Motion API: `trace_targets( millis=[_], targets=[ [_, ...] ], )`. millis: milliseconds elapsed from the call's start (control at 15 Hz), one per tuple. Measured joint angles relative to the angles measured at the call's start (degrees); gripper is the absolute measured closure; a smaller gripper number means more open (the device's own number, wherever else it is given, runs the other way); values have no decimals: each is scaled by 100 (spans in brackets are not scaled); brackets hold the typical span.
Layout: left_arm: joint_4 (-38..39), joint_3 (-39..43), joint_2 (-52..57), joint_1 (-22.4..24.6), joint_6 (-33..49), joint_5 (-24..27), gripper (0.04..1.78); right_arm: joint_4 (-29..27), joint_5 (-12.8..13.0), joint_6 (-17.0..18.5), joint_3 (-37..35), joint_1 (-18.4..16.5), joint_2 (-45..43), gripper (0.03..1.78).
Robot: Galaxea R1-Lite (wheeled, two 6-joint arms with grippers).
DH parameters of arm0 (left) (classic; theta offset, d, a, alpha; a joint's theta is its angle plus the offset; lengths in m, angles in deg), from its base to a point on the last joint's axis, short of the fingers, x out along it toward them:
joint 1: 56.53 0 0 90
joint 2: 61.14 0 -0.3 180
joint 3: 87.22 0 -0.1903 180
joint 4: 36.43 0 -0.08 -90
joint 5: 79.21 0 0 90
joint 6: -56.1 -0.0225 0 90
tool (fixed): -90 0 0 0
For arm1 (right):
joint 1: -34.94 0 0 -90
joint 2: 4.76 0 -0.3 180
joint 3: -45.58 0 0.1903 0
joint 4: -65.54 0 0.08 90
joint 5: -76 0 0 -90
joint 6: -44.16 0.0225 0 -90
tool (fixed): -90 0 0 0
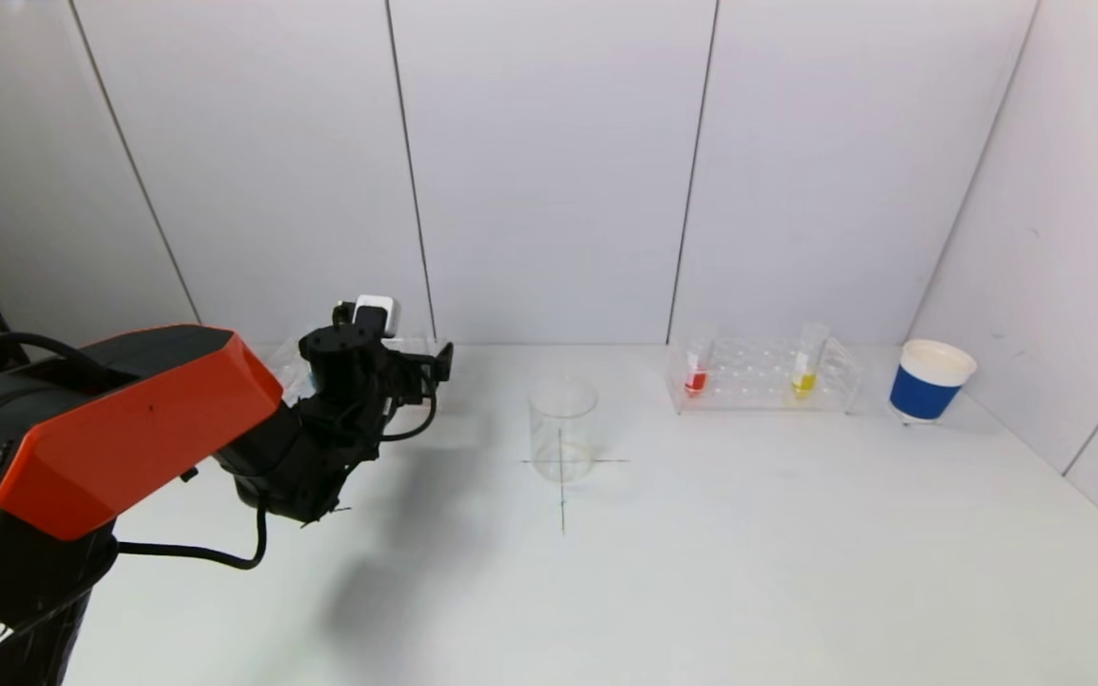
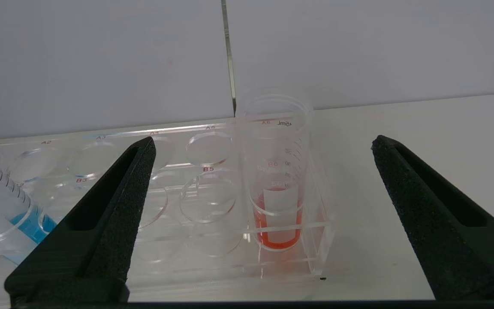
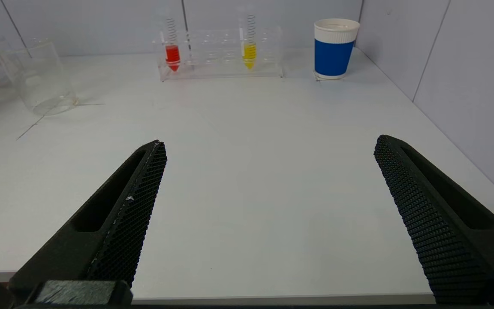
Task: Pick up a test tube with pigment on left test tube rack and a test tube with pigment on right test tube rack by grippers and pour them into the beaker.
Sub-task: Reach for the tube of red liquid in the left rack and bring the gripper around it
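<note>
My left gripper (image 1: pixel 395 367) is open in front of the left test tube rack (image 2: pixel 212 128), which it mostly hides in the head view. In the left wrist view a tube of red pigment (image 2: pixel 276 210) stands upright in the rack's end hole, in line with the gap between the fingers (image 2: pixel 114 214) and untouched. A tube of blue pigment (image 2: pixel 13 214) stands further along. The empty beaker (image 1: pixel 563 429) sits mid-table on a drawn cross. The right test tube rack (image 1: pixel 763 381) holds a red tube (image 1: pixel 697 373) and a yellow tube (image 1: pixel 805 370). My right gripper (image 3: pixel 270 140) hangs open over the table's front edge, far from that rack (image 3: pixel 221 53).
A blue and white paper cup (image 1: pixel 930 381) stands just right of the right rack, near the side wall. White wall panels close the table at the back and on the right. Bare tabletop lies between the beaker and the front edge.
</note>
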Motion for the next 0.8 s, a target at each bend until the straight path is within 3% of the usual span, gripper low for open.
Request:
trace_targets(
  millis=[800],
  targets=[
    [-72,-460,-343,-9,-94,-17,6,0,0,-2,0,0,0,5]
  ],
)
